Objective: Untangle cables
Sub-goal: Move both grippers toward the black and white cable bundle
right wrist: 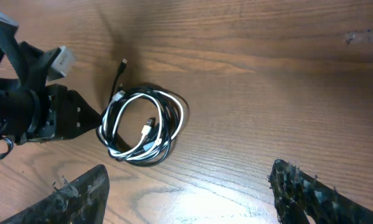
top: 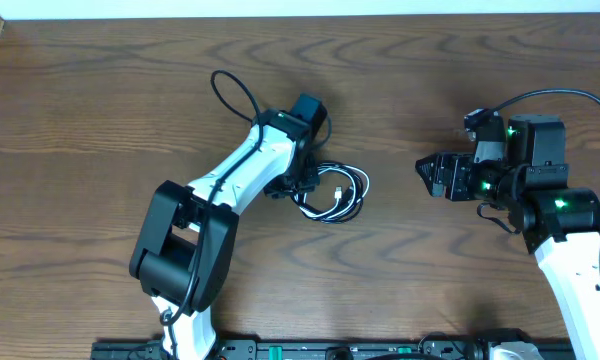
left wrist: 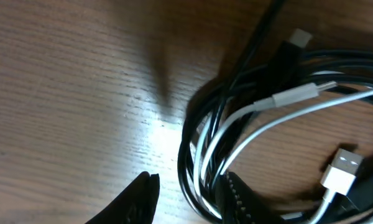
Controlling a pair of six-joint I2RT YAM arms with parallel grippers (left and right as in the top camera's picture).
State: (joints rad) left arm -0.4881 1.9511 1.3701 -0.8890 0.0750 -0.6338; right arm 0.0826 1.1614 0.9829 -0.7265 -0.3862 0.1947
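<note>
We look down on a brown wooden table [top: 100,90]. Its far edge runs straight along the top of the overhead frame. Just right of centre in that frame, the black cable [right wrist: 119,78] and the white cable [right wrist: 182,115] lie coiled together in one flat loop with their strands interwoven. The loop is well away from the far edge.

In the right wrist frame, a black end sticks out of the loop toward the top, and a white plug lies inside the ring.

The left tool [left wrist: 186,202] sits at the loop's left side with its fingers parted. Several strands of both cables run between them. Bare wood shows between one finger and the strands, so the tool stands open and is not pinching.

The right tool [top: 425,172] sits at centre right of the overhead frame, well apart from the loop. Its fingers are spread wide and hold nothing. Plain wood grain fills the stretch between the loop and this tool.
</note>
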